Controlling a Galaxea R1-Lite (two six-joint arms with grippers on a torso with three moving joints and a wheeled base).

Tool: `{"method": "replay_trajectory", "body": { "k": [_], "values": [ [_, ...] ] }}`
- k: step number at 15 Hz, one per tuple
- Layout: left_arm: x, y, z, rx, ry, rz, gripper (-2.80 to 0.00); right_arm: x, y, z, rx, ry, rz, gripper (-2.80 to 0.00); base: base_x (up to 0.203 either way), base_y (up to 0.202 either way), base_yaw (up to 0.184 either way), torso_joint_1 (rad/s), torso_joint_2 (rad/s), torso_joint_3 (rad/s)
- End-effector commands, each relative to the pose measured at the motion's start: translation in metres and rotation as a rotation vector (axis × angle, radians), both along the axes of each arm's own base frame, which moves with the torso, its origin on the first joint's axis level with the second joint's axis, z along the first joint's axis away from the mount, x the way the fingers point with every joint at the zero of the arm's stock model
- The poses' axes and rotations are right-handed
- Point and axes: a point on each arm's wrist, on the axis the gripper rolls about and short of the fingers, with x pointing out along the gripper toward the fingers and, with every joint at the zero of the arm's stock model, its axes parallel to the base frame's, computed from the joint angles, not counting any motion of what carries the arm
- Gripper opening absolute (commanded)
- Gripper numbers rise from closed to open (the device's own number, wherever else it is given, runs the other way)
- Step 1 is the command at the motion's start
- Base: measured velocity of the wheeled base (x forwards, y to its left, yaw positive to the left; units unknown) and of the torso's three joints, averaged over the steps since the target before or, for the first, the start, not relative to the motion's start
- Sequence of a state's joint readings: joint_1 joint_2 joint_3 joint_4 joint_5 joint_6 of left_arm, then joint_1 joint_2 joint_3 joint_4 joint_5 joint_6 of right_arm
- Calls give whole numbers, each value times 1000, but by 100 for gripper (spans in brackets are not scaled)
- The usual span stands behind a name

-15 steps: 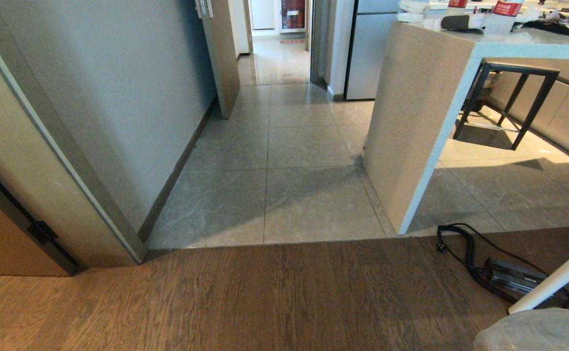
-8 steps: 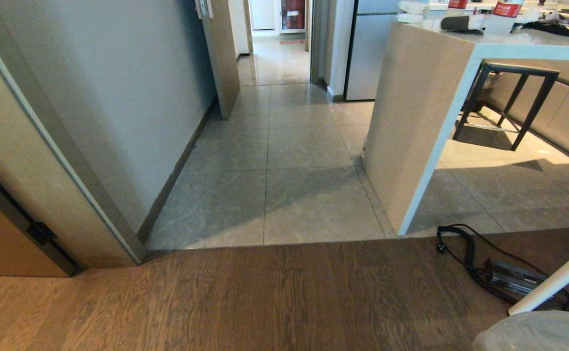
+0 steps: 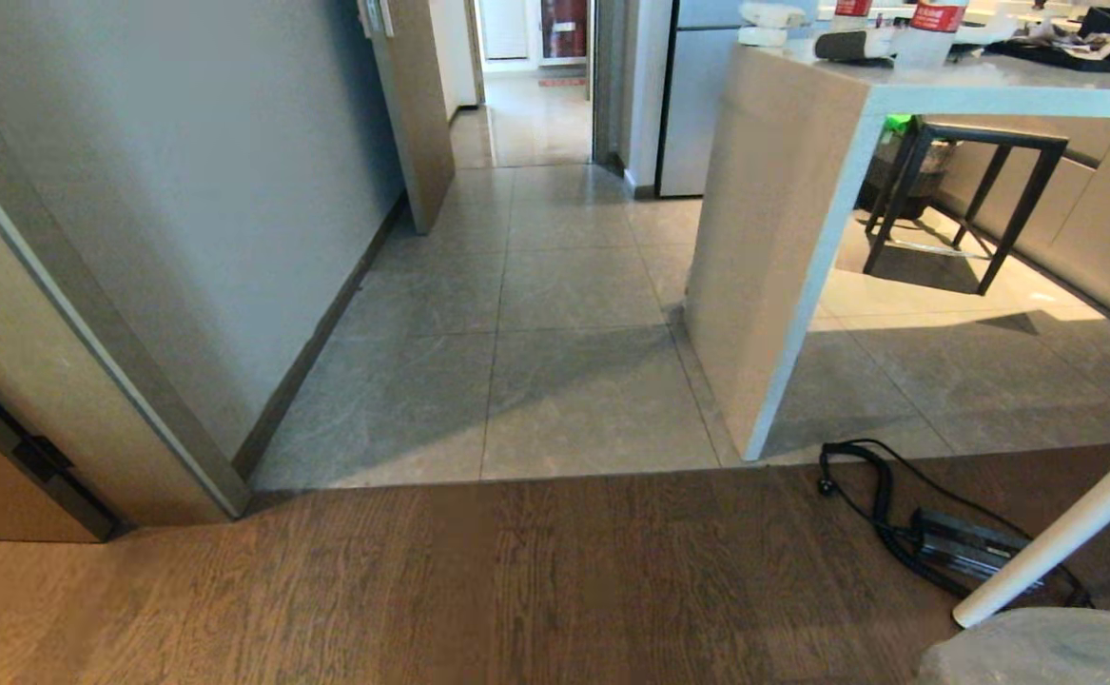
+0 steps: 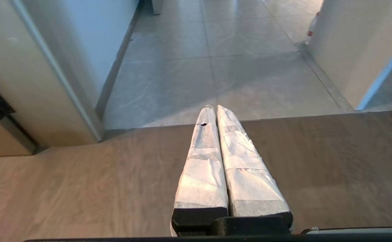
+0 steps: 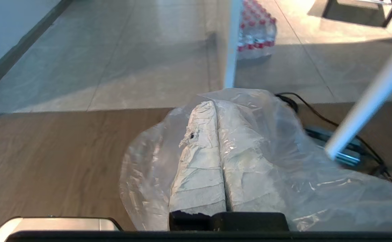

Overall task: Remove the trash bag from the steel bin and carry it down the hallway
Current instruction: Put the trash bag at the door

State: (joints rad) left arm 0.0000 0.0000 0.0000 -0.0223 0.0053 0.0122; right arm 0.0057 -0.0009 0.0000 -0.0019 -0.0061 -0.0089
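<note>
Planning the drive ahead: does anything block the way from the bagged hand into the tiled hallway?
Nothing visible blocks it. The right hand holds the trash bag; the hallway tiles lie bare. The counter panel and black cable sit off to the right.

The hallway (image 3: pixel 555 276) lies open ahead between the grey wall (image 3: pixel 212 190) and the counter end panel (image 3: pixel 764 247). A black cable (image 3: pixel 883 509) and a white table leg (image 3: pixel 1059 533) obstruct the right side.
</note>
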Motion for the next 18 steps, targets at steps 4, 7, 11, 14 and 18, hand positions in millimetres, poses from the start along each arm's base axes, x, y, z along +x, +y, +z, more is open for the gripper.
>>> {"method": "replay_trajectory", "body": {
  "k": [4,7,11,14,18],
  "values": [
    [1,0,-3,-6,10,-1,-280,0,0,0,-3,0,0,-280,0,-157,-2,2,2,3],
    [1,0,-3,-8,13,-1,-280,0,0,0,-3,0,0,-280,0,0,0,0,0,0],
    [1,0,-3,-9,13,1,-280,0,0,0,-3,0,0,-280,0,0,0,0,0,0],
    [1,0,-3,-6,10,0,-280,0,0,0,-3,0,0,-280,0,0,0,0,0,0],
    [1,0,-3,-6,13,-2,-280,0,0,0,-2,0,0,-280,0,0,0,0,0,0]
  ]
}}
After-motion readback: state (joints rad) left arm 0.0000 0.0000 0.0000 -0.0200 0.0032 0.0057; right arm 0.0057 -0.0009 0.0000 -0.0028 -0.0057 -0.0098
